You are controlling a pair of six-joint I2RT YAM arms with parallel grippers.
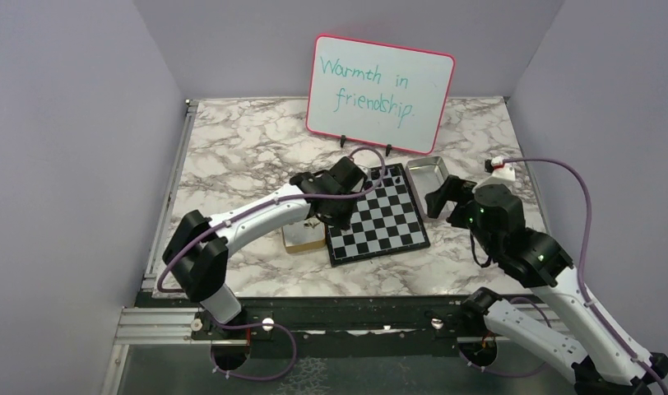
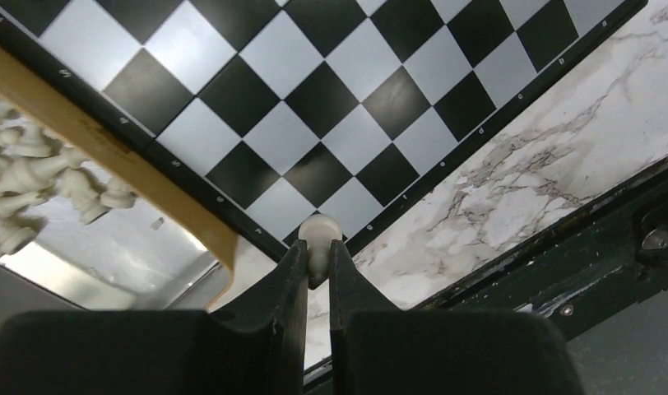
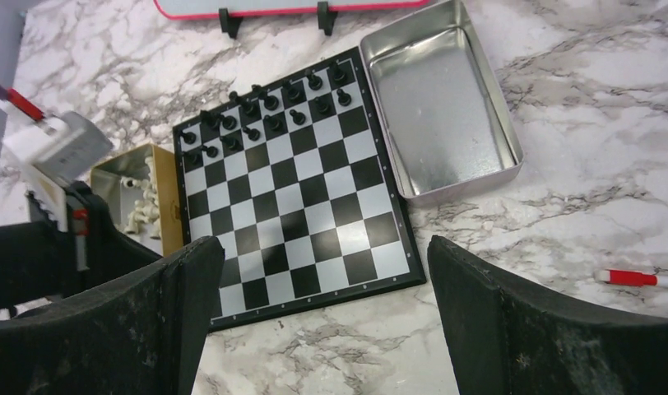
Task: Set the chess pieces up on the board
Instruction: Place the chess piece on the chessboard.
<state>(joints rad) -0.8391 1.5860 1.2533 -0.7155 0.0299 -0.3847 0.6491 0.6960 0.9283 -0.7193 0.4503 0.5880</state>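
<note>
— Left wrist view first: what's the left gripper [image 2: 317,262] doing?
— Pinching one pale piece [image 2: 319,233] between its fingers, right over a corner of the board [image 2: 314,99], beside the tan box [image 2: 109,150] of loose pale pieces [image 2: 34,173].
— And the right gripper [image 3: 324,263]?
— Spread wide, hanging off to the right of the board. All the black pieces [image 3: 265,107] stand along the far rows, next to the silver tray [image 3: 446,99].
</note>
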